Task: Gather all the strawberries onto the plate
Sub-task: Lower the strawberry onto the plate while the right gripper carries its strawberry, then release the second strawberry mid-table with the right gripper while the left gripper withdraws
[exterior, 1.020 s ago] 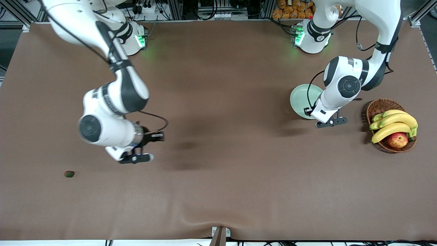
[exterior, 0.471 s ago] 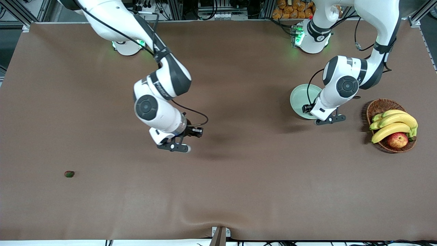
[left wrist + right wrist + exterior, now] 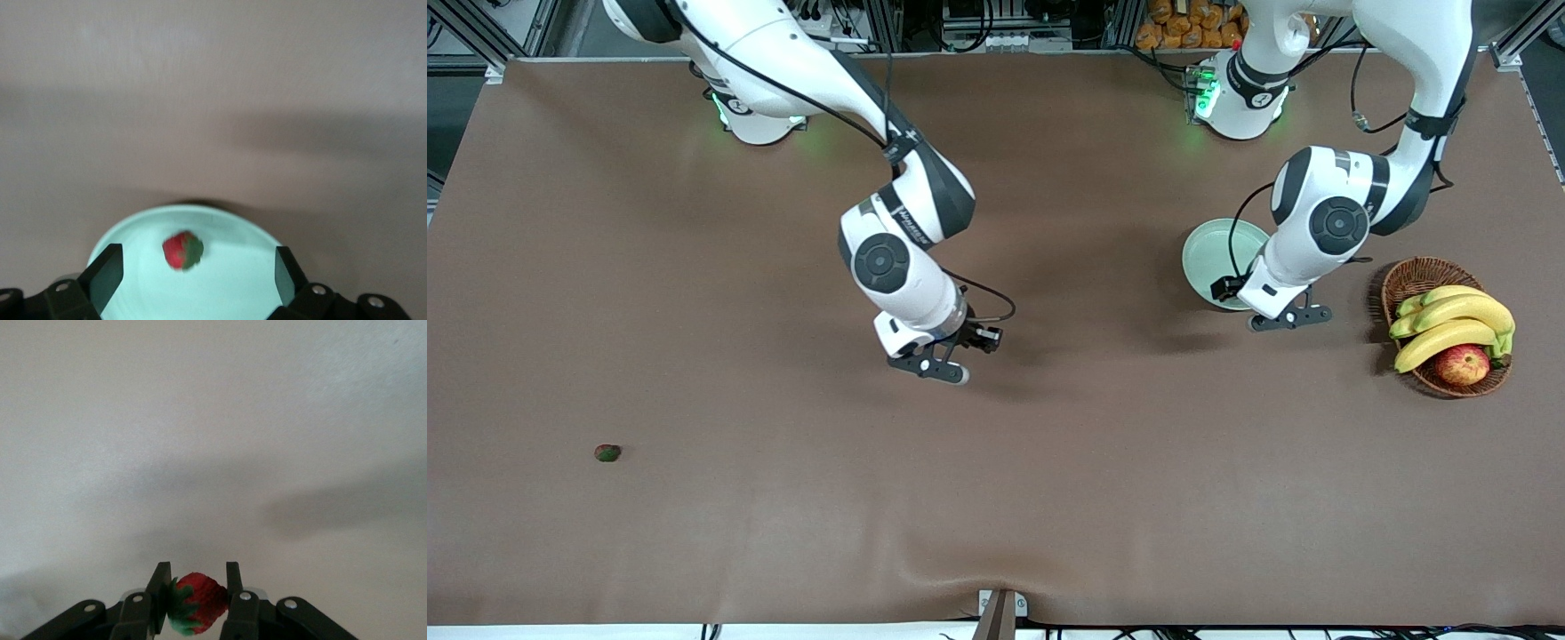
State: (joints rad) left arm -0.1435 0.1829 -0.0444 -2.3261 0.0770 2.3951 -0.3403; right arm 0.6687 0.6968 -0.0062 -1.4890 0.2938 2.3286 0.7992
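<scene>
A brown cloth is covering the whole table (image 3: 1049, 498), wrinkling slightly at its near edge. Aluminium frame rails (image 3: 889, 22) and tangled cables (image 3: 996, 27) are running along the far edge, with soft shadows lying across the cloth.

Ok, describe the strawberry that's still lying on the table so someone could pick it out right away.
On the brown table, look toward the right arm's end, far from the plate and the wicker basket. The strawberry lies alone there, nearer the front camera than either. It is a tiny red fruit with a dark green top, nothing beside it.
</scene>
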